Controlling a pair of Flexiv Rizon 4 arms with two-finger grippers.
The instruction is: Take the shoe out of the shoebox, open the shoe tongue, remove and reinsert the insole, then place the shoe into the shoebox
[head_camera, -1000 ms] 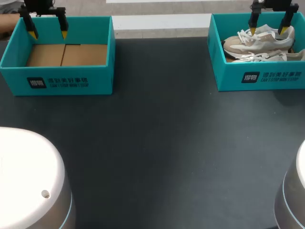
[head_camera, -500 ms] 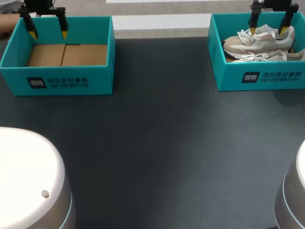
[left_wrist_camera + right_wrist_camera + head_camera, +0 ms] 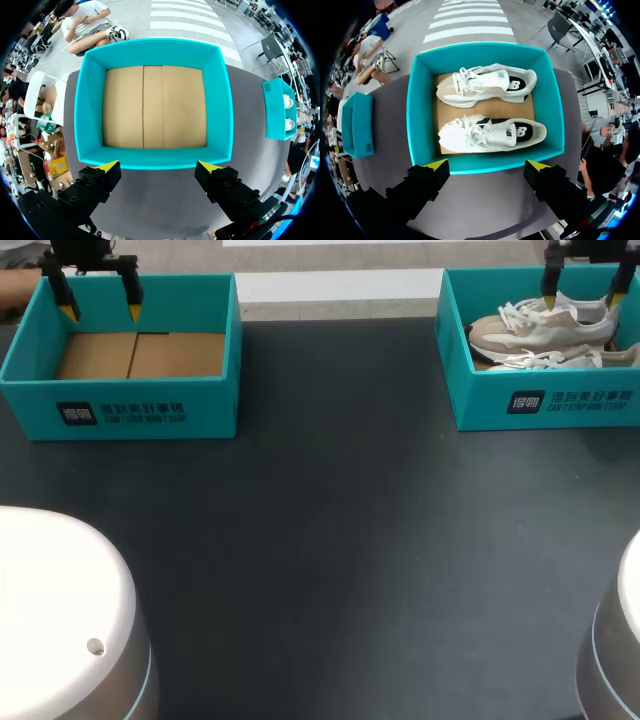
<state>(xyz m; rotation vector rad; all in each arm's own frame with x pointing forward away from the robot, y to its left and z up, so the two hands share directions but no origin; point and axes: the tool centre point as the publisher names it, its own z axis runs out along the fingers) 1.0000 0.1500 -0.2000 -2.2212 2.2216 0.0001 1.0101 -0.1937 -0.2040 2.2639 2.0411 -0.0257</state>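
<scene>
In the teal shoebox (image 3: 415, 120) at the table's (image 3: 330, 540) right, the beige shoe (image 3: 485, 85) sits upright beneath my right hand (image 3: 487, 165), which is spread wide and empty (light, soft upper; I'd pinch the firmer heel collar).

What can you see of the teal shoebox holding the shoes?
The open-topped teal cardboard shoebox stands upright at the table's far right, with a brown cardboard floor and black print on its front wall. Two beige-and-white laced sneakers lie side by side inside, toes the same way. The right end effector hovers open above it, touching nothing.
</scene>
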